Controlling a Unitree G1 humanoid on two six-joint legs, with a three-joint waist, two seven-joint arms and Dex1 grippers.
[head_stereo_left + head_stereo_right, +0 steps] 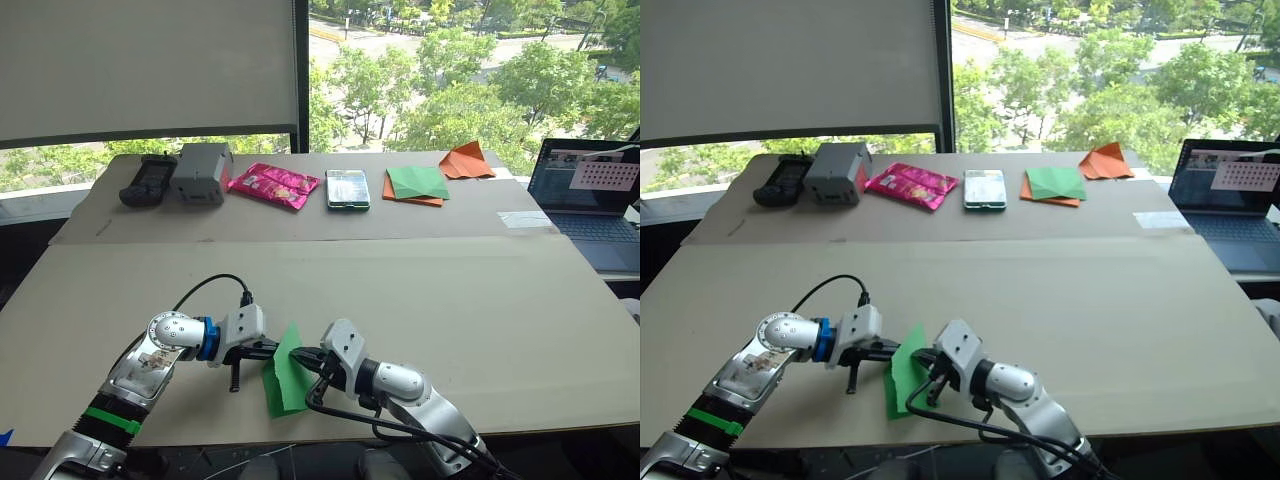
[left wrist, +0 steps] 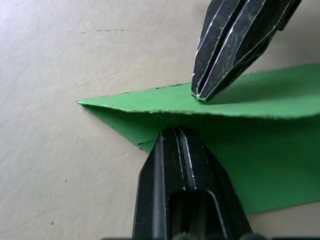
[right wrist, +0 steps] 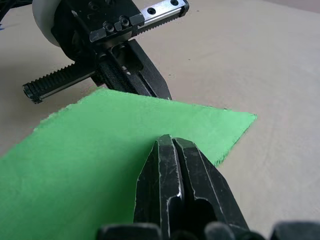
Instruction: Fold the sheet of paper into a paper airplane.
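Lower left of the frame: the left gripper (image 1: 902,352) and right gripper (image 1: 916,357) meet at the sheet of paper (image 1: 904,372), folded green and standing tilted on the table (image 1: 1060,300), one arm on each side of it. Along the top, left to right: a black remote (image 1: 780,181), a grey box (image 1: 836,172), a pink packet (image 1: 911,185), a small clear-lidded case, a green-and-orange paper stack (image 1: 1055,185), an orange folded shape (image 1: 1104,161). A laptop (image 1: 1232,200) sits at right.

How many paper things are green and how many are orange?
Green: 2, the sheet of paper held by the left gripper and right gripper, and the green sheet on the far stack.
Orange: 2, the stack's orange sheet and the pointed shape.
Total: 4
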